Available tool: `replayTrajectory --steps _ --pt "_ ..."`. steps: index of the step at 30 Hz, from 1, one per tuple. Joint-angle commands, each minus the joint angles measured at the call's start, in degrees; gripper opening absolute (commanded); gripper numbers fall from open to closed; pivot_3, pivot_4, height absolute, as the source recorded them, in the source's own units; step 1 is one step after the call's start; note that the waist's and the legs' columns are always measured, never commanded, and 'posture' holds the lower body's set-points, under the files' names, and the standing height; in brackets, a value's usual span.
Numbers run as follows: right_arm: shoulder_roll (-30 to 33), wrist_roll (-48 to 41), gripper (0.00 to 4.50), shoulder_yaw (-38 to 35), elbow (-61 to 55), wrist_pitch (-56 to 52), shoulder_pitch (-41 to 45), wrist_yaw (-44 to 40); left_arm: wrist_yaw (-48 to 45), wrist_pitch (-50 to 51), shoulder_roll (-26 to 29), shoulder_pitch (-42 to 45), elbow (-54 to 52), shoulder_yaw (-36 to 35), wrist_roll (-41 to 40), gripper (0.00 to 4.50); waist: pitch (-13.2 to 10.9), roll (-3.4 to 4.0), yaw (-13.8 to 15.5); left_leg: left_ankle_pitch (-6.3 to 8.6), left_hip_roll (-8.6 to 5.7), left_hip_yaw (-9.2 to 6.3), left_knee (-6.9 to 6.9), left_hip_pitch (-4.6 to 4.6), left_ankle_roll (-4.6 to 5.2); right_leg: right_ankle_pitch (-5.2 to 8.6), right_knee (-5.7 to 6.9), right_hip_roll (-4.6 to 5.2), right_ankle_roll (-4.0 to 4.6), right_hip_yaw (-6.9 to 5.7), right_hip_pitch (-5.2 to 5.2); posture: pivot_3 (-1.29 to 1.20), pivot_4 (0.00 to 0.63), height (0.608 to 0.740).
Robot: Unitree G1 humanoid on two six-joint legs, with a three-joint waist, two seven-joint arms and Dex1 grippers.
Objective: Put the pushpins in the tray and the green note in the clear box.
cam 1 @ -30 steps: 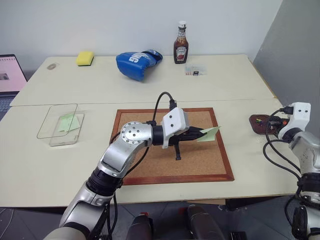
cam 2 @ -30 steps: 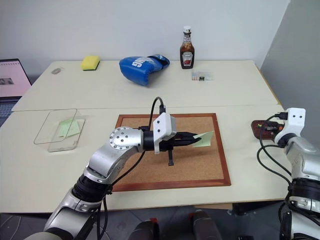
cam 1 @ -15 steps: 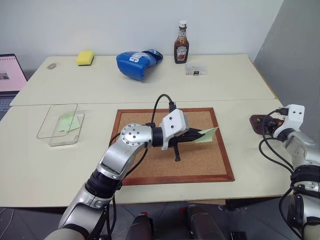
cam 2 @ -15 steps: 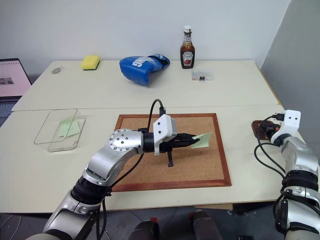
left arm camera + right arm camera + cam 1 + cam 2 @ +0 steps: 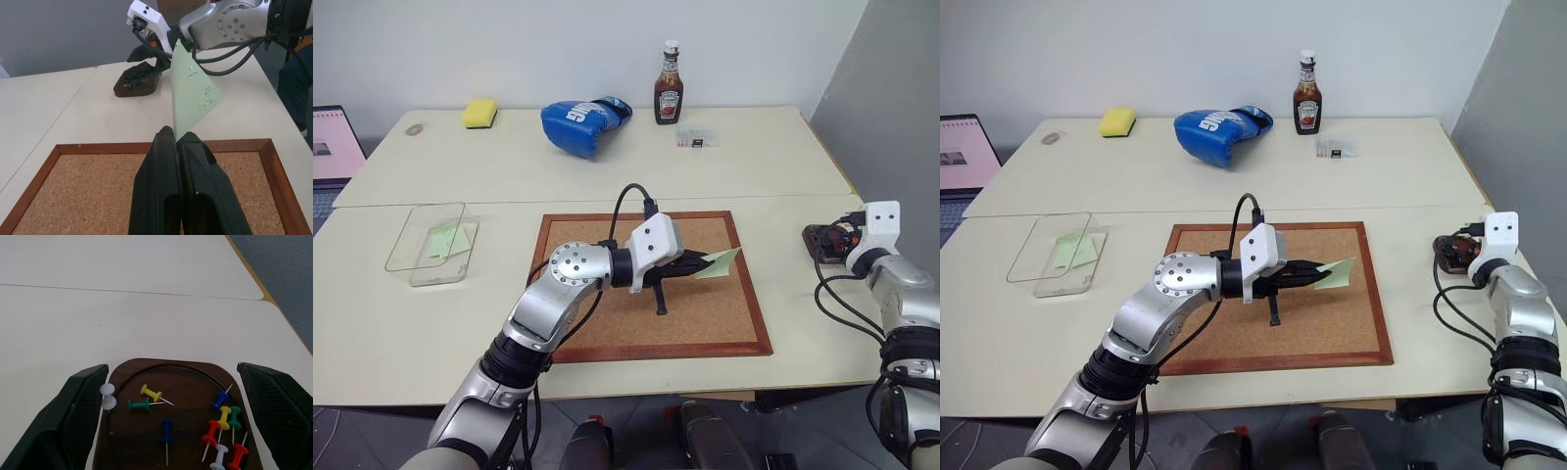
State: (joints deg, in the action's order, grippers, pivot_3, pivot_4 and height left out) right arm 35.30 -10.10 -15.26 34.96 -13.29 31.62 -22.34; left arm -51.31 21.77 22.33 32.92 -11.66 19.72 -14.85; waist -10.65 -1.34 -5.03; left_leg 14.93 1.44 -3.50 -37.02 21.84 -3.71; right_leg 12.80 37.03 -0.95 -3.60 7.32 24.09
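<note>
My left gripper point(image 5: 175, 137) is shut on a corner of the green note point(image 5: 193, 90), holding it above the corkboard point(image 5: 705, 313). The note point(image 5: 722, 260) sticks out to the right of the fingers. At the table's right edge my right gripper point(image 5: 173, 369) stands open just over the dark brown tray point(image 5: 186, 374), with nothing between its fingers. Several pushpins point(image 5: 151, 393) lie in the tray, and a white one point(image 5: 107, 396) lies at its rim. The clear box point(image 5: 406, 245) stands at the left with another green note point(image 5: 443, 239) inside.
Along the back of the table stand a yellow sponge point(image 5: 480, 114), a blue boxing glove point(image 5: 582, 122), a ketchup bottle point(image 5: 668, 83) and a small clear case point(image 5: 695, 138). A laptop point(image 5: 333, 147) sits at the far left.
My right wrist has turned a little and shifted slightly left over the tray. The left arm has kept still with the green note in its grip.
</note>
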Motion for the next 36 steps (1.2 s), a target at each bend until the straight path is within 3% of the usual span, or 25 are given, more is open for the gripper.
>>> replayTrajectory --steps 1,13,23,33,36 --pt "1.3 1.3 4.48 -0.2 -1.0 2.3 0.1 1.1 -0.3 -1.3 0.0 0.7 -1.3 -0.9 0.2 0.00 0.0 0.00 0.0 0.00 0.00 0.00 0.00 0.00 0.00 0.00 0.00 0.00 0.00 0.00 0.00 0.00 0.150 0.740" --pt "0.8 2.0 4.48 0.2 0.2 0.9 -0.2 2.0 -0.8 -2.1 0.0 0.5 -0.6 -0.9 0.8 0.00 0.0 0.00 0.0 0.00 0.00 0.01 0.00 -0.01 0.00 0.00 0.00 0.00 0.00 0.02 0.00 0.00 0.150 0.740" --pt "0.8 -2.6 4.48 -4.3 -3.4 1.2 0.4 1.2 -0.7 -2.6 -0.1 0.3 -0.4 -0.9 1.1 0.00 0.0 0.00 0.0 0.00 0.00 0.01 0.00 0.00 0.00 0.00 0.00 0.00 0.00 0.02 0.00 0.00 0.150 0.740" --pt "-1.5 -14.1 4.48 -10.7 -13.3 -6.8 2.0 0.4 -0.4 -2.9 0.5 0.1 -0.1 -1.7 1.3 0.00 0.0 0.00 0.0 0.00 0.00 0.00 0.00 -0.01 0.00 0.00 0.02 0.00 0.00 0.01 -0.01 0.00 0.150 0.740" --pt "-1.0 -16.3 4.48 -5.8 -24.1 -10.1 -1.4 -6.2 0.9 -1.4 1.4 0.4 0.7 -4.4 0.6 0.00 0.0 0.03 0.0 0.00 0.00 0.00 0.00 0.00 0.00 0.00 0.02 0.00 0.00 0.01 -0.01 0.00 0.150 0.740"
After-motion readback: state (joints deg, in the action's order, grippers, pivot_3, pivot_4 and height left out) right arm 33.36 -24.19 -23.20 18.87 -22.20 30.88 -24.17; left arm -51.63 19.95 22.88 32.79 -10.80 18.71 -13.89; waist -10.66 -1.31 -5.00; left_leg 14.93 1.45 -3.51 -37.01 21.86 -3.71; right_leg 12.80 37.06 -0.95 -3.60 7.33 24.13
